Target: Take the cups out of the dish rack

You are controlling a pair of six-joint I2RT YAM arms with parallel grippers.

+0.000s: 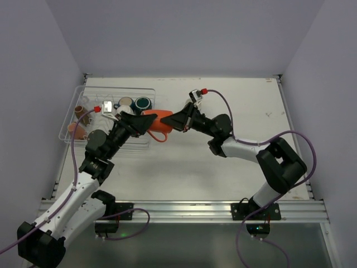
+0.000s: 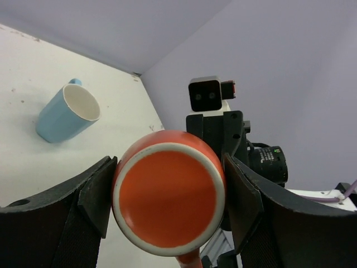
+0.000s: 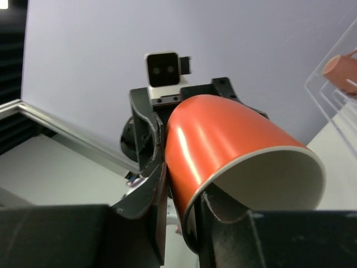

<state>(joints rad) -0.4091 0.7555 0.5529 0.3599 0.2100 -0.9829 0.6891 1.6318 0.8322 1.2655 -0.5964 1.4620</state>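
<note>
The orange cup [image 1: 160, 124] hangs above the table between both arms, just right of the dish rack [image 1: 111, 90]. My left gripper [image 1: 146, 122] is shut on its base end, one finger on each side [image 2: 167, 196]. My right gripper [image 1: 173, 121] is shut on its rim wall, one finger inside the mouth and one outside [image 3: 181, 207]. A light blue cup [image 2: 64, 114] stands upright on the table. A dark teal cup [image 1: 143, 103], a white cup [image 1: 125, 102], a brown cup [image 1: 80, 110] and a pink cup [image 1: 74, 128] sit in the rack.
The rack sits at the far left, close to the left wall. Its see-through wall [image 3: 334, 89] shows beside the orange cup in the right wrist view. A metal rail [image 1: 184, 209] runs along the near edge of the table.
</note>
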